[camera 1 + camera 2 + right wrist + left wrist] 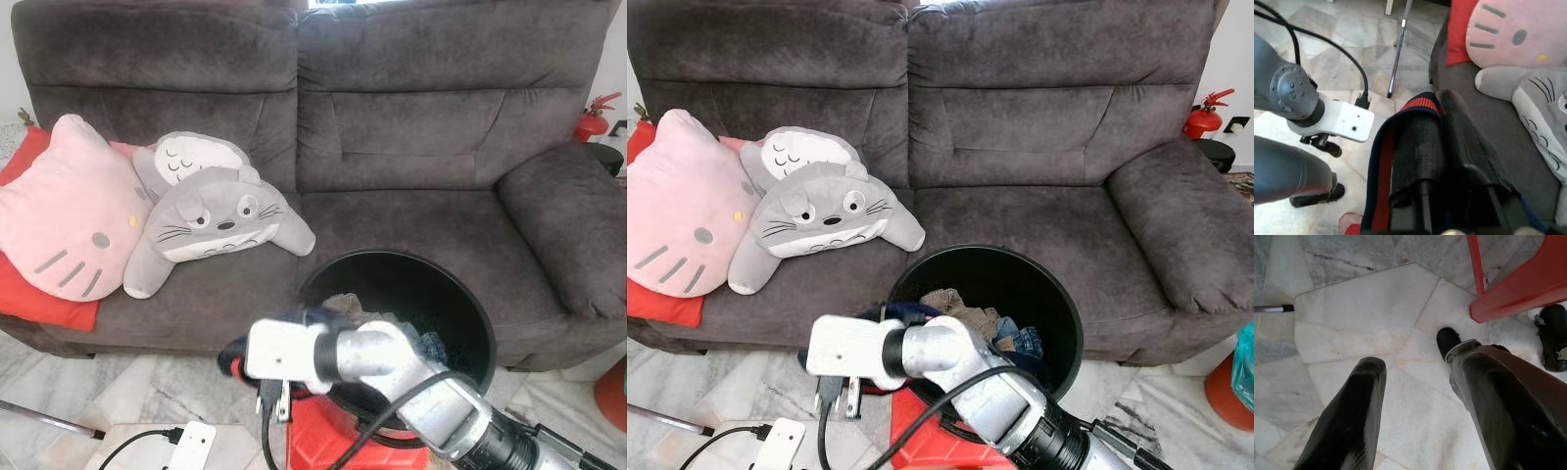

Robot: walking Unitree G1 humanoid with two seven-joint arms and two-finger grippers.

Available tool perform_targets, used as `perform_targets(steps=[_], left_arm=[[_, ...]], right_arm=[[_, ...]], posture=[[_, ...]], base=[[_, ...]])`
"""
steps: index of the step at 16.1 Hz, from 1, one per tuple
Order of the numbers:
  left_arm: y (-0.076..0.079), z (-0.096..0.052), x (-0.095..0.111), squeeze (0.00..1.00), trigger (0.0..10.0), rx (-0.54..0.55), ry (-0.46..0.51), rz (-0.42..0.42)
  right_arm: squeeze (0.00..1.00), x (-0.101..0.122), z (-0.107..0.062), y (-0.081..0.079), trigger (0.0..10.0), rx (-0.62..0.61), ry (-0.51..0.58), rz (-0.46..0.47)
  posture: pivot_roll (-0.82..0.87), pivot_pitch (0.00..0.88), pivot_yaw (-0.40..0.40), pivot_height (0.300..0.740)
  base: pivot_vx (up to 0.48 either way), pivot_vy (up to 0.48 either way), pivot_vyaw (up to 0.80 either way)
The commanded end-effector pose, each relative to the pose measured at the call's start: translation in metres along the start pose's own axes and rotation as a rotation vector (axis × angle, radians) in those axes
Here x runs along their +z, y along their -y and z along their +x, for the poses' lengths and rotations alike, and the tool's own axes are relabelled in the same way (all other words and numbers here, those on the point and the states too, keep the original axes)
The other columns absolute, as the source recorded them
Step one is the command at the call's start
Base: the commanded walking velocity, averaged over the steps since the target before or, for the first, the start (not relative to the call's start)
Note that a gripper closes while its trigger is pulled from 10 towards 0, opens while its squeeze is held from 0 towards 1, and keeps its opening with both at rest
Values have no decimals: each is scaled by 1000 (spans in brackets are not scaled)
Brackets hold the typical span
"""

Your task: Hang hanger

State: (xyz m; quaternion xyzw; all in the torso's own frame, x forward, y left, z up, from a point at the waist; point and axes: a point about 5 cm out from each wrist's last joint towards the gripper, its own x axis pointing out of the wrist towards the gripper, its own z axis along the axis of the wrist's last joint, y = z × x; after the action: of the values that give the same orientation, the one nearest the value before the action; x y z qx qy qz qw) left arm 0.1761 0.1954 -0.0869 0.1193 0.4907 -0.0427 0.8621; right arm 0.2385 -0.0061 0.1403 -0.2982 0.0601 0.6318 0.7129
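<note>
My right arm reaches across to the left in front of a black basket. In the right wrist view my right gripper is shut on a dark navy garment with a red band, held over the floor beside the sofa front. A bit of that garment shows past the white wrist block. The basket holds tan cloth and denim. My left gripper hangs open over the marble floor, holding nothing. I see no hanger.
The basket stands on a red stool before a dark grey sofa. A pink cat cushion and grey plush toys lie on the left seat. A white adapter with cable and a metal pole lie on the floor.
</note>
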Motion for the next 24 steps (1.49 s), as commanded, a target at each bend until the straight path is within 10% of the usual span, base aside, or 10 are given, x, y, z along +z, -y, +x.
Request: perform_targets(steps=[1, 2, 3, 5, 6, 7, 24], left_arm=[[-1, 0, -3, 0, 10000, 4, -16, 0], [-1, 0, -3, 0, 10000, 5, -16, 0], [-2, 0, -3, 0, 10000, 5, -17, 0], [-2, 0, -2, 0, 10000, 4, -16, 0], [-1, 0, -2, 0, 10000, 3, -15, -1], [-1, 0, -2, 0, 10000, 3, -14, -2], [0, 0, -2, 0, 10000, -1, -17, 2]], right_arm=[[0, 1, 0, -4, 0, 19, 1, -31], [0, -1, 0, -4, 0, 22, -13, -32], [0, -5, 1, -7, 9216, 43, -32, -39], [75, -7, 2, -11, 10000, 72, -37, -46], [867, -8, 3, -12, 10000, 83, -40, -53], [1000, -9, 3, -13, 10000, 90, -41, -54], [1000, -11, -20, -33, 10000, 294, -31, -101]], posture=[[-159, 20, 24, 740], [-160, 20, 24, 740], [-162, 20, 24, 740], [-160, 20, 23, 740], [-159, 19, 22, 740], [-160, 20, 22, 740], [-160, 47, 7, 740]], base=[[0, 0, 0], [0, 0, 0], [0, 0, 0], [0, 0, 0], [0, 0, 0], [0, 0, 0], [0, 0, 0]])
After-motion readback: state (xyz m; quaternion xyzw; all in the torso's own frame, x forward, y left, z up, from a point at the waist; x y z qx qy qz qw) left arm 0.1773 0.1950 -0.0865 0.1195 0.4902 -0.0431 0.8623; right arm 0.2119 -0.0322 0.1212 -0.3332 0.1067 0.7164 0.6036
